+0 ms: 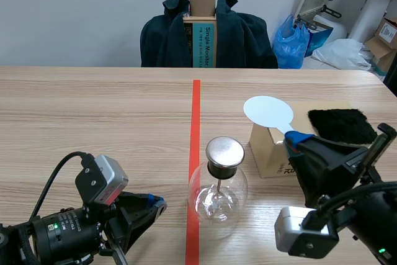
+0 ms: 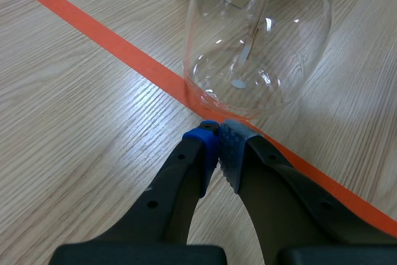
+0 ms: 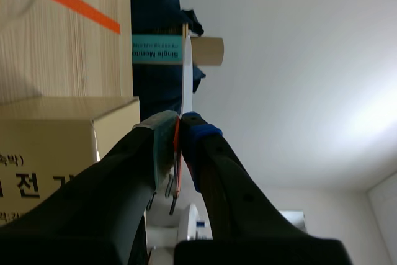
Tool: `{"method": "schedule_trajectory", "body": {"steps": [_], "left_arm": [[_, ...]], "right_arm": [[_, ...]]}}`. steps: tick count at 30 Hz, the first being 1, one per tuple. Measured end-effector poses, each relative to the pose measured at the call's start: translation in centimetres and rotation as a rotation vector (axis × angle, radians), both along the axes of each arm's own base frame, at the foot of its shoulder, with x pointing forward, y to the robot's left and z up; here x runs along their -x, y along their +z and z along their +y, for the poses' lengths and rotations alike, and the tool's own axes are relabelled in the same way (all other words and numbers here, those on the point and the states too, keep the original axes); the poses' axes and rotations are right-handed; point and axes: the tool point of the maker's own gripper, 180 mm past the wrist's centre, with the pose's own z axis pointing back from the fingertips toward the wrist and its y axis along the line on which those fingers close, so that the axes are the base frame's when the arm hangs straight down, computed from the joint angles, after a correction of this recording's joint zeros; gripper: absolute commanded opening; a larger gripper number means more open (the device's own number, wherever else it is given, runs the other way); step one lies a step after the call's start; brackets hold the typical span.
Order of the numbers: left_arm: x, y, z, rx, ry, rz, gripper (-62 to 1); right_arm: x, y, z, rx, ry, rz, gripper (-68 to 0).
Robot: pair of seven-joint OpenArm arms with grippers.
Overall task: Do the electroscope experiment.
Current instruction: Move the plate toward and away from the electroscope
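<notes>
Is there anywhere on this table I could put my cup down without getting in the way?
Bare: the table left of the tape line, beyond the left gripper. Crowded: the near right, with the glass flask on the line, the cardboard box, the black cloth and the right gripper holding a white paddle.

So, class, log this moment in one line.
left jaws shut, empty, beside electroscope | right jaws shut on white paddle, near cardboard box | fur cloth on box
</notes>
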Motion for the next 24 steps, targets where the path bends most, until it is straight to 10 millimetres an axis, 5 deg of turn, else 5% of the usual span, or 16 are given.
{"method": "schedule_trajectory", "body": {"steps": [10, 24], "left_arm": [[0.0, 0.0, 0.0, 0.0, 0.0, 0.0, -59.2], [0.0, 0.0, 0.0, 0.0, 0.0, 0.0, -59.2]], "right_arm": [[-0.7, 0.0, -1.1, 0.002, -0.071, 0.0, -66.7], [2.4, 0.0, 2.9, -0.008, 0.206, 0.004, -66.7]]}}
